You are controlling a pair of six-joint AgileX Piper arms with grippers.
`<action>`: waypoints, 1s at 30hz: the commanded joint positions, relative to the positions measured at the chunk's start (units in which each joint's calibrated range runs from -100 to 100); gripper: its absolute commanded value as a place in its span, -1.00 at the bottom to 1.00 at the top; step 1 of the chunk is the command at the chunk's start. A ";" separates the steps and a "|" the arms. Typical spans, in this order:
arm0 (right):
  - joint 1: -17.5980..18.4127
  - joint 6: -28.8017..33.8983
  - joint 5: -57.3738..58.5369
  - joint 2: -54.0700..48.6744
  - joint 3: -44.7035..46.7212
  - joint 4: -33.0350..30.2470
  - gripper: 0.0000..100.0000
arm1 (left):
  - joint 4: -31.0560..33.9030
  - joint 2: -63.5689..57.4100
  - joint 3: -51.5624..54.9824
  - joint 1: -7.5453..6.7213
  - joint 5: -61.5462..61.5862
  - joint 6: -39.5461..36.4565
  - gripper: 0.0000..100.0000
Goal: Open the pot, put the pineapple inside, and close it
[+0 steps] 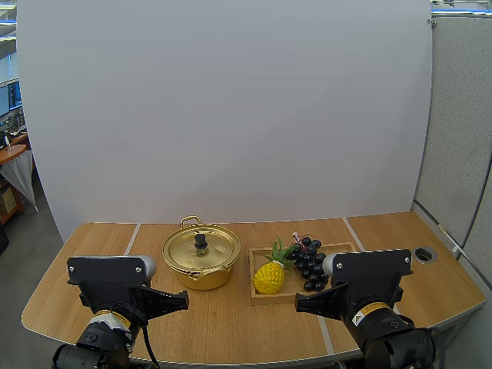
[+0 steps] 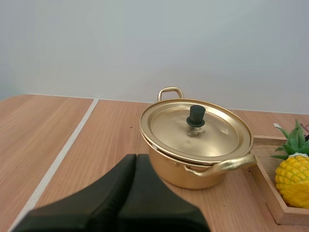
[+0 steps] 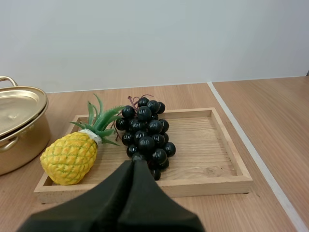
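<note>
Both of my end effectors hung over the near part of the counter (image 1: 231, 327), the left end effector (image 2: 135, 158) and the right end effector (image 3: 133, 164) each closed to a single dark wedge with nothing gripped. The pot (image 1: 201, 265) stood ahead of the left one with its lid (image 1: 217, 247) on. The pineapple (image 1: 269, 277) lay in the wooden tray (image 1: 261, 299) beside the grapes (image 1: 309, 263), just right of the pot.
</note>
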 commanded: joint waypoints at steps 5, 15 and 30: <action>-0.19 -0.64 -0.25 -0.29 0.00 0.22 -1.00 | 0.21 -0.22 0.05 -0.06 -0.29 -0.04 -1.00; -0.19 -0.64 -0.07 -0.29 0.00 -0.08 -1.00 | 0.21 -0.22 0.05 -0.06 0.11 -0.04 -1.00; -0.19 -1.07 13.69 -0.29 -23.30 -0.08 -1.00 | 0.36 -0.22 -19.77 -0.06 6.44 10.27 -1.00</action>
